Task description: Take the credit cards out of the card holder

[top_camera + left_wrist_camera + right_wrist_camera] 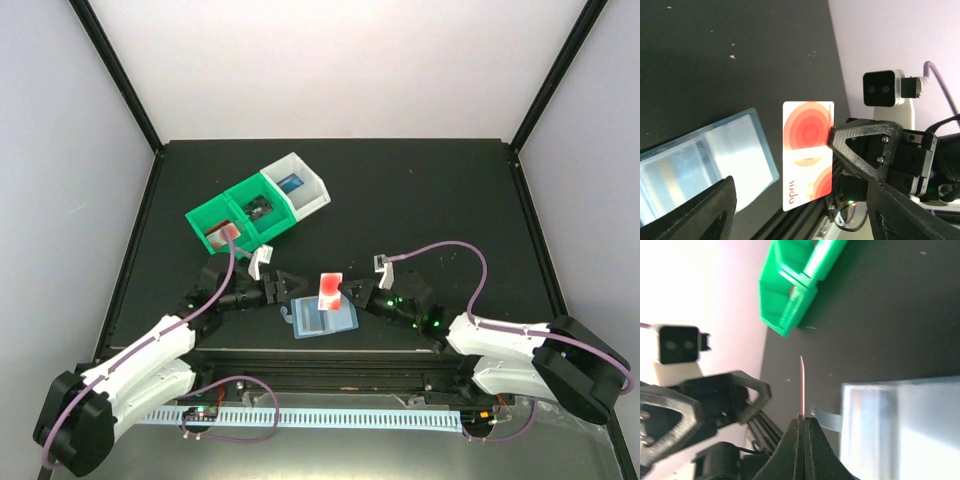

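Observation:
A white credit card with round red marks stands upright above the table, pinched at its edge by my right gripper, which is shut on it. In the right wrist view the card shows edge-on, rising from the closed fingertips. My left gripper is open just left of the card and does not touch it; in its wrist view the card hangs between its spread fingers. The pale blue card holder lies flat below the card, also visible as holder and holder.
Joined green bins and a white bin sit at the back left. They hold a red card, a black card and a blue card. The table's near rail runs just below the holder.

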